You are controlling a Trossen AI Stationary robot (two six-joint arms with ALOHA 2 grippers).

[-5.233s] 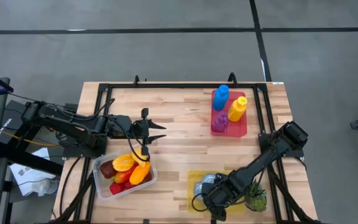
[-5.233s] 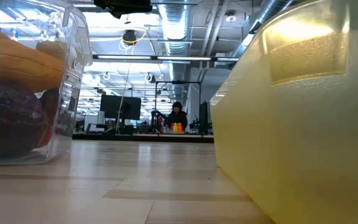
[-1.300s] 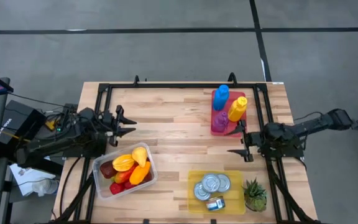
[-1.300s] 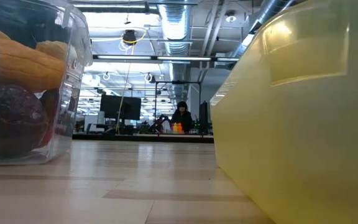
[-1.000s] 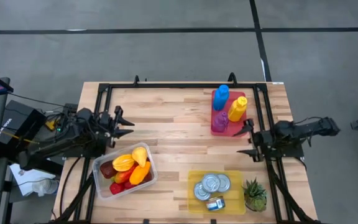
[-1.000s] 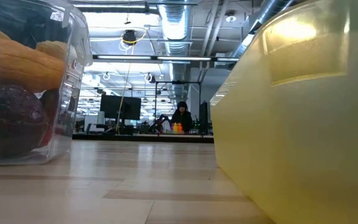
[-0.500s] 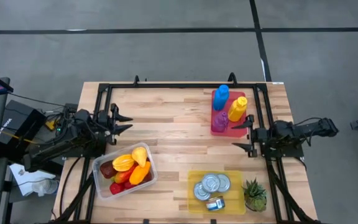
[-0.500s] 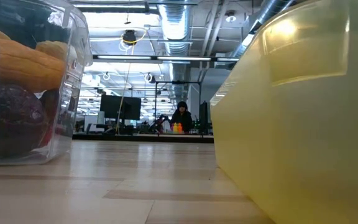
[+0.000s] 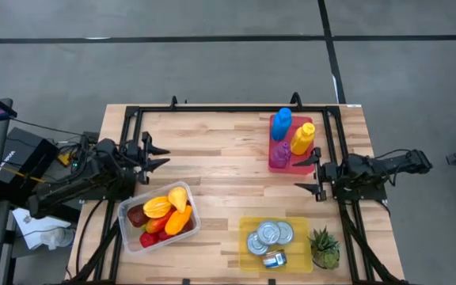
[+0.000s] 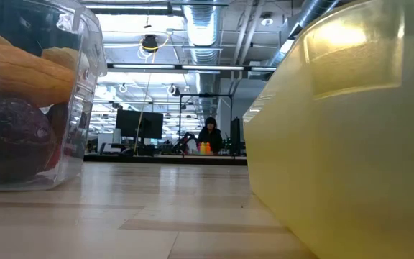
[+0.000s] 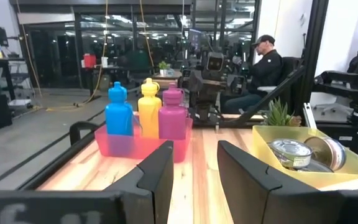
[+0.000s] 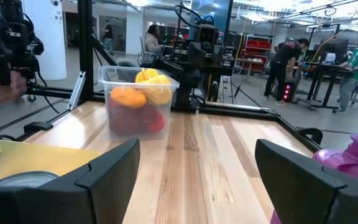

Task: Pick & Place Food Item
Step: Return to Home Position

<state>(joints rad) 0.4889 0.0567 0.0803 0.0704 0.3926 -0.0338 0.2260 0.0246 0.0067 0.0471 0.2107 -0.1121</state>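
Right gripper first: hangs right of centre in the high view, just off the red tray, gapes wide, grips nothing. Left gripper next: sits left of centre, higher in the frame than the clear fruit box, parted moderately, likewise empty. Yellow bin at lower centre-right: holds silver cans and a blue and silver can, with a small plant just beside. Low view: fills with the bin's wall and the box's side, with the table top and the lab between. Left wrist view: adds a seated person beyond the table.
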